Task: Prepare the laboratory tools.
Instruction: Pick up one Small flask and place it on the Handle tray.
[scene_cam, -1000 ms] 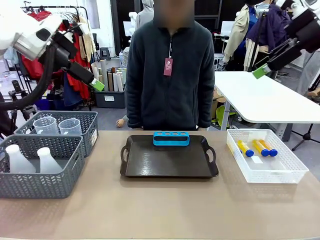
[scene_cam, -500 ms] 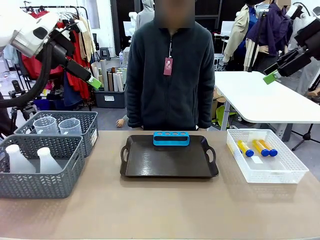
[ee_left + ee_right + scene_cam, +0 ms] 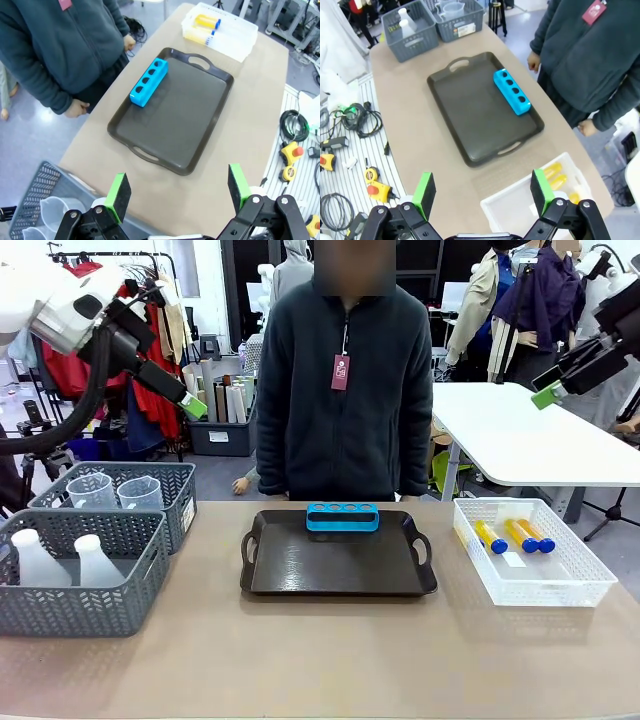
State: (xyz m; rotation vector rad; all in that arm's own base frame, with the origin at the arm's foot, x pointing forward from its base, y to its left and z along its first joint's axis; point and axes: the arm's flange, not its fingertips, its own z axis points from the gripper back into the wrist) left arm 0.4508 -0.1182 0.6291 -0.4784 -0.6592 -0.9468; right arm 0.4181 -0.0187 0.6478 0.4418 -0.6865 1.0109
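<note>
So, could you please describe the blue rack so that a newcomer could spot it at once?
At the middle of the table lies a dark tray with a handle at each end. The rack stands along the tray's far edge. It is the one thing on the tray: a bright blue block with four round holes in a row on top.

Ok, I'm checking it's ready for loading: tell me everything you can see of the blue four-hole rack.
The blue four-hole rack looks like moulded plastic: a long, low block with rounded ends and four round holes in one row on top, all empty. It lies flat on the dark brown handled tray, along the rim nearest the person, roughly centred. Only the tray touches it.
</note>
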